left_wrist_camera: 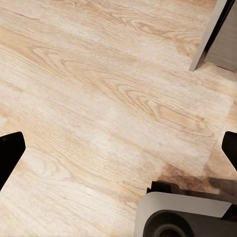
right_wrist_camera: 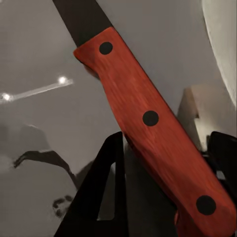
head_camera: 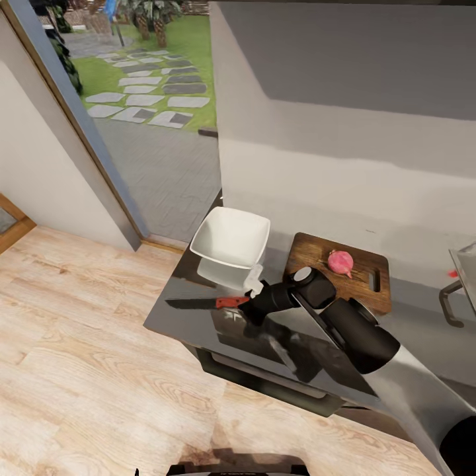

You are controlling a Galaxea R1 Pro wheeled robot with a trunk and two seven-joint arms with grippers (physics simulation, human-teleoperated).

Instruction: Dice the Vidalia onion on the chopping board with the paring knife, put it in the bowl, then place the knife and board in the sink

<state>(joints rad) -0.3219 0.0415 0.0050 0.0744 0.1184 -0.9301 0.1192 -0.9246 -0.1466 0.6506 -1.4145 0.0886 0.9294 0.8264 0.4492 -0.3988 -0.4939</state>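
From my station the countertop (head_camera: 198,311) reads as a glossy grey slab, mirror-like with reflections. The paring knife (head_camera: 205,303) has a red-orange wood-grain handle with dark rivets and a matt dark blade. The chopping board (head_camera: 311,254) is brown wood, the bowl (head_camera: 231,239) smooth white, the floor (head_camera: 79,370) pale grained wood.

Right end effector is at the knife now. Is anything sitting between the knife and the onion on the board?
Nothing visible. The red-handled paring knife lies on the grey glossy countertop at the right end effector; the pink onion sits on the brown wooden chopping board. The white squarish bowl stands off to the side.
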